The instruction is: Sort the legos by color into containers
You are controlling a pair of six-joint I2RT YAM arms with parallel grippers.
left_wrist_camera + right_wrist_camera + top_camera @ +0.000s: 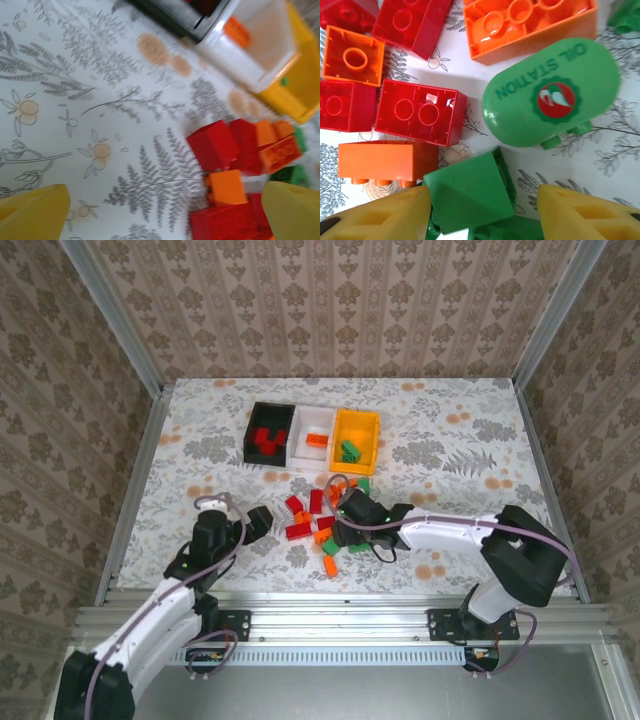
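The legos lie in a loose pile (318, 523) of red, orange and green at mid-table. Behind it stand the containers: black (252, 430) with red bricks, white (316, 418) with an orange one, yellow (373, 428) with green ones. My left gripper (258, 523) hovers just left of the pile, open wide (162, 215), with bare cloth between its fingers and a red brick (212, 145) and an orange brick (226, 187) near the right finger. My right gripper (485, 215) stands open astride a green sloped brick (470, 192); the left finger touches it, the right finger stands apart.
A green rounded piece marked OIL STATION (550, 92) lies just beyond the sloped brick, with a red brick (420, 112) and orange bricks (387, 160) close on its left. Aluminium rails (140, 470) edge the table. Bare flowered cloth (470, 460) spreads to the right.
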